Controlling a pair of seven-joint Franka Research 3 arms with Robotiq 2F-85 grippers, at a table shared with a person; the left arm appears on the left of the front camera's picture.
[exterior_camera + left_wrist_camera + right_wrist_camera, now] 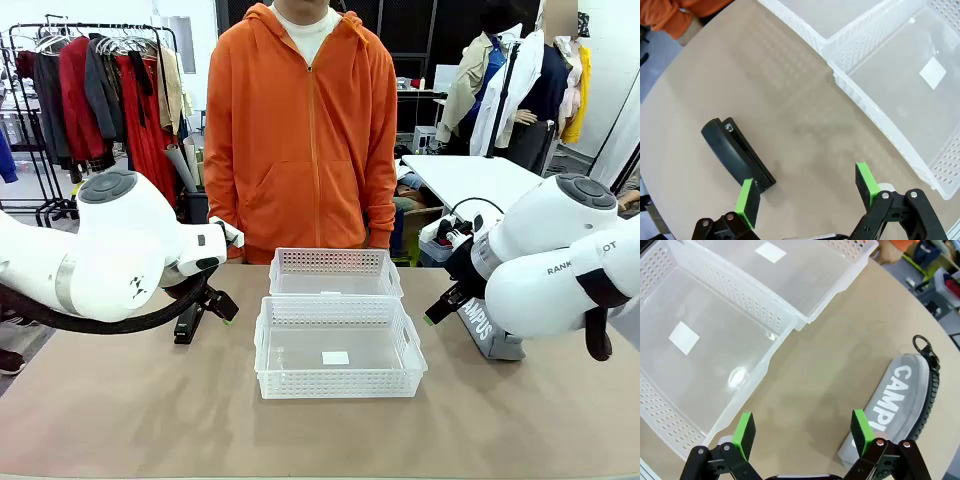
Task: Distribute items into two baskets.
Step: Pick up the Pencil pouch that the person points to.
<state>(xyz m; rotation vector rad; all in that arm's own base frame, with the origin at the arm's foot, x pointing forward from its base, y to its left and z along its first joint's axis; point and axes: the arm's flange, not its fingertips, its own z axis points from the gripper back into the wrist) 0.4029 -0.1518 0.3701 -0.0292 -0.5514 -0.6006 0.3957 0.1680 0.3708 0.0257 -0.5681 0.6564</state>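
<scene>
Two baskets touch, stapler to their left, pouch to their right.

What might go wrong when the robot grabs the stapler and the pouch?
The left pincer is open with one finger over the end of the black stapler, so it might nudge it instead of gripping. The right pincer sits off-centre from the CAMPUS pouch, so the pouch might slip or sag.

You've got a person in an orange hoodie at the tan table's far edge, clothes rack back left.
</scene>
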